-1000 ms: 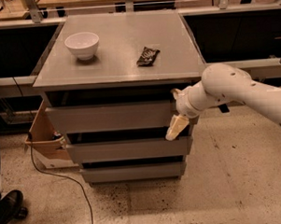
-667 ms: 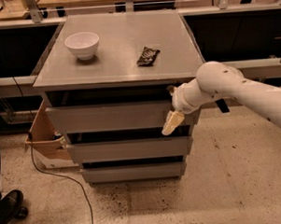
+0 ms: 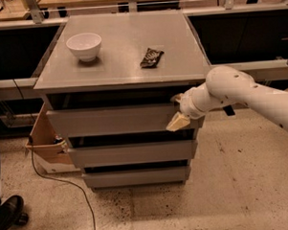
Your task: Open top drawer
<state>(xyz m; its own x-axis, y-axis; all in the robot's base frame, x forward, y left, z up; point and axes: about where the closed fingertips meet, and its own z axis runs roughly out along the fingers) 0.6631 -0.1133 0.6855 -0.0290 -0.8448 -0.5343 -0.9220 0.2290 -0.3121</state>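
Note:
The top drawer point(image 3: 113, 120) is the uppermost of three matte-grey flat fronts in a grey cabinet. Its front stands slightly forward of the cabinet, with a dark gap above it. My gripper point(image 3: 178, 119) is at the right end of that drawer front, its pale fingertip point(image 3: 177, 122) against the panel near the right edge. The white arm point(image 3: 248, 93) reaches in from the right.
A white bowl point(image 3: 84, 45) and a dark snack packet point(image 3: 151, 57) lie on the cabinet top point(image 3: 122, 65). A cardboard box point(image 3: 43, 140) and a cable point(image 3: 65, 182) sit left of the cabinet. A shoe point(image 3: 8, 214) is at bottom left. Benches run behind.
My gripper has stayed near the right end of the top drawer front, its fingers closing. The drawer front looks about the same.

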